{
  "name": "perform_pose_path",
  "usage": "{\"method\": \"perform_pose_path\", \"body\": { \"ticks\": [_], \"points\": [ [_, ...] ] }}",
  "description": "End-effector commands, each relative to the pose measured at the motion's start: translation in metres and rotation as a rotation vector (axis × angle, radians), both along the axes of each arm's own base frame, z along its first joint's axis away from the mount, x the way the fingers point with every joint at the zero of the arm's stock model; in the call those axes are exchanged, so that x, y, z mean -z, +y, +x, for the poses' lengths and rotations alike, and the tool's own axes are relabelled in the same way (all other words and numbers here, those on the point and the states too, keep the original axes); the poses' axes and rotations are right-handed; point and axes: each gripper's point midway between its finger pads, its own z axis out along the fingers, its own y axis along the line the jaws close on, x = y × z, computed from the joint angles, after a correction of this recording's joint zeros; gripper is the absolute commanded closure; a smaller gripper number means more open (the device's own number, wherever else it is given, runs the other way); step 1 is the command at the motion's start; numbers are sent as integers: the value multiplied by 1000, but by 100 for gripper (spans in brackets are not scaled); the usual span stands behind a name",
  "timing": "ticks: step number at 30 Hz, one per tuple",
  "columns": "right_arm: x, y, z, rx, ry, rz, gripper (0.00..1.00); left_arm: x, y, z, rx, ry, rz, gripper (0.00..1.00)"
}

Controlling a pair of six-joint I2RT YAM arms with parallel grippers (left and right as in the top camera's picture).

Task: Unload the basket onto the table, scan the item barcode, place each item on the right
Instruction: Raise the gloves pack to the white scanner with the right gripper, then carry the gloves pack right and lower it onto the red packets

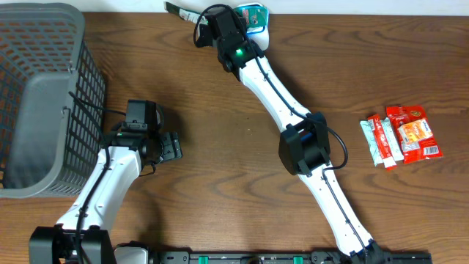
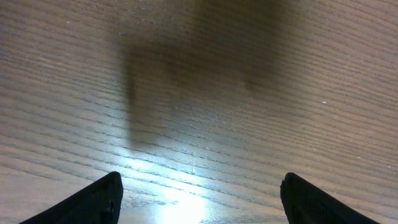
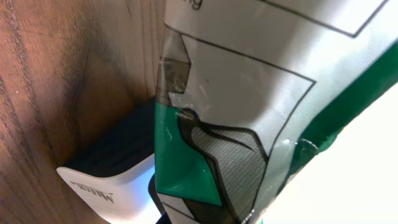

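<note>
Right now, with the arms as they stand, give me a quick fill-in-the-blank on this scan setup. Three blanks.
1. The left gripper hangs over the table with its jaws ____.
2. The green packet is held by the right gripper, whose jaws are ____.
3. The gray basket stands on the ____ arm's side of the table.

Missing words: open; shut; left

- table [image 1: 220,117]: brown wood grain
- basket [image 1: 44,44]: grey lattice
- packet [image 3: 249,124]: white and green, black outlines, one grey hatched patch
- scanner [image 3: 106,190]: black body, white face
- snack packs [image 1: 414,132]: red and orange
- pale blue pack [image 1: 372,141]: white markings
</note>
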Motion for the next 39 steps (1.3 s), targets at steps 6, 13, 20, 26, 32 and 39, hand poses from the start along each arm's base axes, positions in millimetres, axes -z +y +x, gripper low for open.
{"method": "perform_pose_path", "body": {
  "ticks": [6,13,20,26,32,39],
  "points": [
    [6,9,-4,-27,17,3,99,-1,3,2,4,-2,16,18],
    [-19,11,-4,-29,-11,50,99,-1,3,2,4,-2,16,18],
    [-108,6,-17,16,-94,211,99,-1,3,2,4,-2,16,18],
    [-164,-18,-62,56,-9,276,99,-1,3,2,4,-2,16,18],
    [-195,-42,-117,134,124,409,99,-1,3,2,4,-2,16,18],
    [-213,-102,-159,439,222,668,99,-1,3,2,4,-2,16,18]
  ]
}}
